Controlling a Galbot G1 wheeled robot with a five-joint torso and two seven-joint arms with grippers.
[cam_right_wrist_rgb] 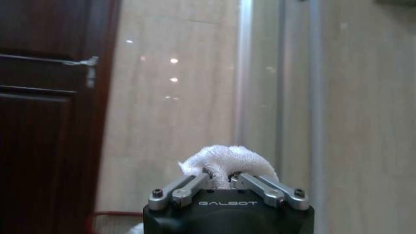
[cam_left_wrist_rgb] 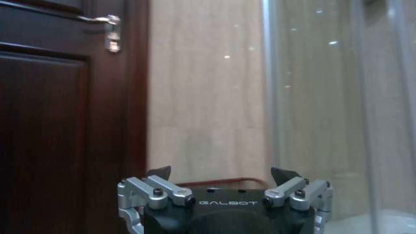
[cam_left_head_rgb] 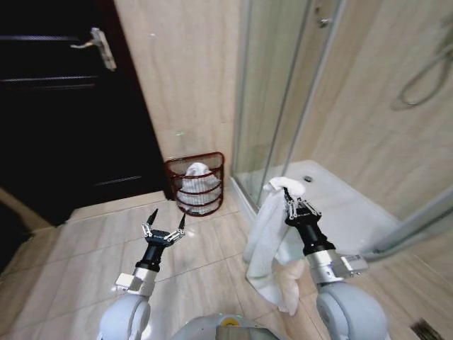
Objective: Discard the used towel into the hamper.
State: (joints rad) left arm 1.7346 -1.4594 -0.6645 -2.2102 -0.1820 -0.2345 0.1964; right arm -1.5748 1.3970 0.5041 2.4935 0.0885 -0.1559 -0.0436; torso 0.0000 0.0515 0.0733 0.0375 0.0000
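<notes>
"GALBOT" is printed on the left gripper (cam_left_wrist_rgb: 221,176) body and the right gripper (cam_right_wrist_rgb: 224,176) body.

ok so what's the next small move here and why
Probably carry the right gripper forward and to the left, toward the hamper. It is shut on the white towel, which hangs down beside the shower glass, while the hamper stands farther off against the wall and already holds something white. The left gripper is open and holds nothing, well above the floor tiles.

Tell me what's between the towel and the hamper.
In the head view, bare floor tile separates the towel, held by the right gripper, from the hamper.
</notes>
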